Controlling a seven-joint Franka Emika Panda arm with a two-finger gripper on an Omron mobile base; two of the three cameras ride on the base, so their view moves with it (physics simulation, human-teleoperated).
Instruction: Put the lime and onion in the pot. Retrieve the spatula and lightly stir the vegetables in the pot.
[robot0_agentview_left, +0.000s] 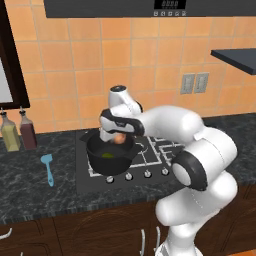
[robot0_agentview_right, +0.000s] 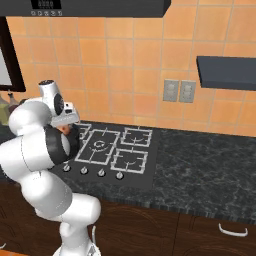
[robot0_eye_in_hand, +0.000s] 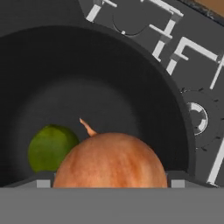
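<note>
The black pot (robot0_agentview_left: 113, 165) stands on the front left burner of the stove. Deep inside it lies the yellow-green lime (robot0_agentview_left: 107, 155), which the hand view shows on the pot's floor (robot0_eye_in_hand: 50, 148). My gripper (robot0_agentview_left: 118, 138) hangs just over the pot's mouth, shut on the orange-brown onion (robot0_agentview_left: 119, 139). In the hand view the onion (robot0_eye_in_hand: 111, 162) sits between the two fingertips, above the pot's dark inner wall (robot0_eye_in_hand: 109, 65). From the right base view the onion (robot0_agentview_right: 64, 130) peeks out beside my arm. The light-blue spatula (robot0_agentview_left: 48, 169) lies flat on the counter, left of the stove.
Two bottles (robot0_agentview_left: 11, 133) (robot0_agentview_left: 28, 131) stand against the wall at the far left. The black stovetop (robot0_agentview_left: 157, 150) has bare burners to the right of the pot and knobs (robot0_agentview_left: 148, 174) along its front. A dark shelf (robot0_agentview_right: 227, 72) juts out at upper right.
</note>
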